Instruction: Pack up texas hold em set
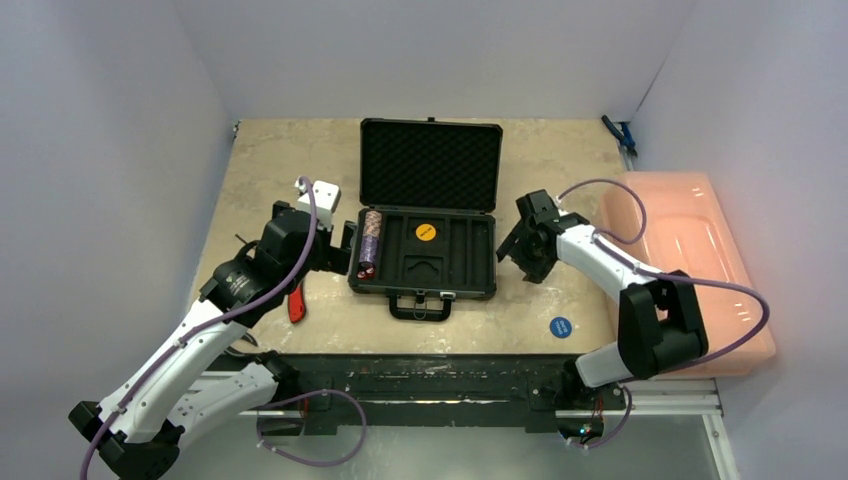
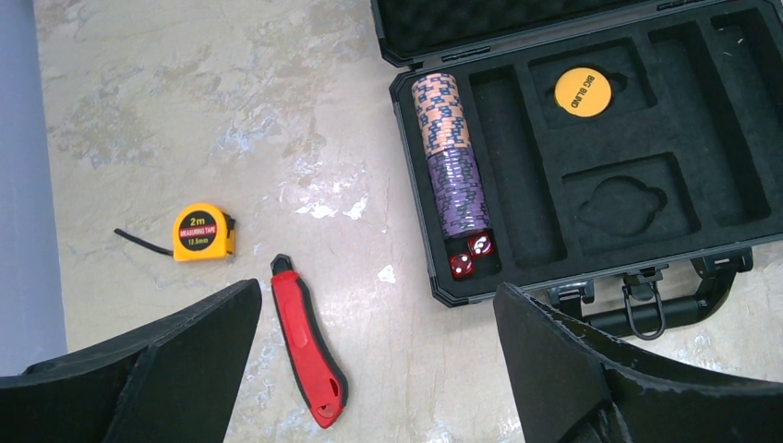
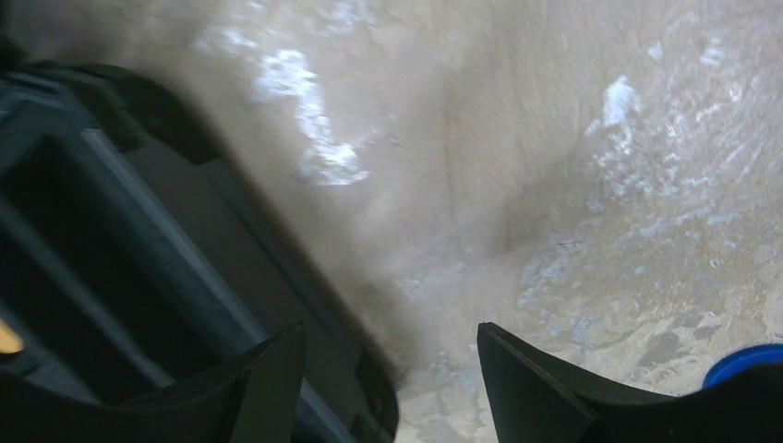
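Note:
The black briefcase [image 1: 470,272] lies open at the table's middle, foam lid [image 1: 430,165] up and handle [image 1: 420,306] toward me. Its left tray slot holds a row of orange and purple chips [image 2: 450,157] with two red dice [image 2: 469,256] at the near end. A yellow disc [image 2: 583,91] lies in a middle pocket. A blue disc [image 1: 560,326] lies on the table in front of the case's right side; its edge shows in the right wrist view [image 3: 748,362]. My left gripper [image 1: 345,247] hangs open and empty by the case's left edge. My right gripper [image 1: 520,255] is open and empty at the case's right edge [image 3: 138,240].
A red-handled knife [image 2: 307,346] and a yellow tape measure [image 2: 201,231] lie on the table left of the case. A large translucent pink bin [image 1: 690,250] stands along the right side. A blue-handled tool [image 1: 620,132] lies at the far right corner.

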Motion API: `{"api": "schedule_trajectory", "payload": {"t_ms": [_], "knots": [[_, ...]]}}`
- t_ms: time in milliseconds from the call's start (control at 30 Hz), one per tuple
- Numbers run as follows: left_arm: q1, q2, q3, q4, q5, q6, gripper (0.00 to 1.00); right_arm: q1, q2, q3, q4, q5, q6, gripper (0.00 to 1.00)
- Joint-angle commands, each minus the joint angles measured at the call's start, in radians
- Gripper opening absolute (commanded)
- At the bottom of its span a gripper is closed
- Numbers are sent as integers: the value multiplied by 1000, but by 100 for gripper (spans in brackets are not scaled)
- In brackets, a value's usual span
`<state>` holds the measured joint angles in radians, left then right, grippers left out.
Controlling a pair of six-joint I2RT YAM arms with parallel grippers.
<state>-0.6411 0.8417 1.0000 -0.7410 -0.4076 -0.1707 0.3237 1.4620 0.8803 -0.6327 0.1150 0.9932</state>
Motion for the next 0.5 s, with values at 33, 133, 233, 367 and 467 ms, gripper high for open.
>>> {"api": "schedule_trajectory", "payload": {"t_ms": [33,133,233,367,467], "knots": [[9,-10,-1,47,65,24,98,27,-50,150,-82,80,-92,73],[9,2,-3,73,185,28,97,29,-54,247,-117,106,-144,78],[6,25,6,100,304,-4,96,29,-56,373,-153,146,-190,85],[-5,75,23,156,434,-74,93,28,-38,588,-184,185,-235,94],[-66,139,31,204,434,-103,93,28,-31,724,-171,158,-280,99]]}}
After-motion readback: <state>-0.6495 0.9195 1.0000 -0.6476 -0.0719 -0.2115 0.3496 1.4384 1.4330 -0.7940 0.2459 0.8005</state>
